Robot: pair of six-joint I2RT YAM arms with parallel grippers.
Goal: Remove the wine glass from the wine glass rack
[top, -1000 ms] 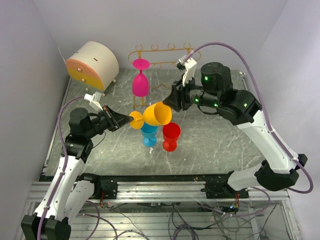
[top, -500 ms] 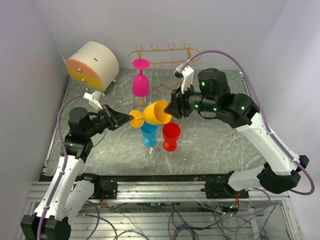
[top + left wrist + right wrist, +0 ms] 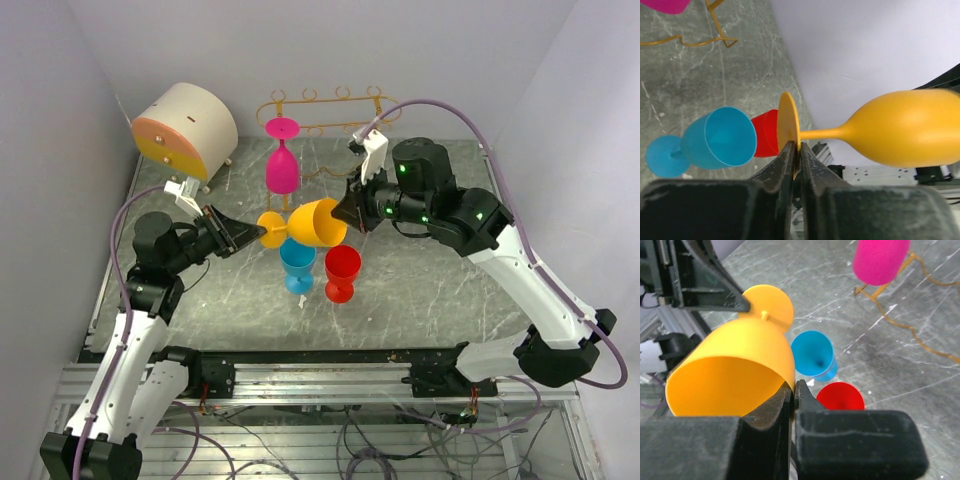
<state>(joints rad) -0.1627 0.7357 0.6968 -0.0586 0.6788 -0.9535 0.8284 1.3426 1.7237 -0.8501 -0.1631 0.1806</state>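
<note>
Top external view: the orange wine glass (image 3: 312,224) is held level over the table (image 3: 440,270) centre, off the wine glass rack (image 3: 330,100) at the far edge. Its foot is clamped by the left gripper (image 3: 250,238) and its bowl rim is pinched by the right gripper (image 3: 342,213).

I note the left gripper (image 3: 795,156) clamped on the foot disc of the orange wine glass (image 3: 900,127), held sideways; blue glass (image 3: 720,137) and red glass (image 3: 767,140) show beyond.

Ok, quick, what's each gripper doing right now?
The left gripper is closed on the foot of the orange wine glass.
The right gripper is closed on the rim of its bowl.
</note>
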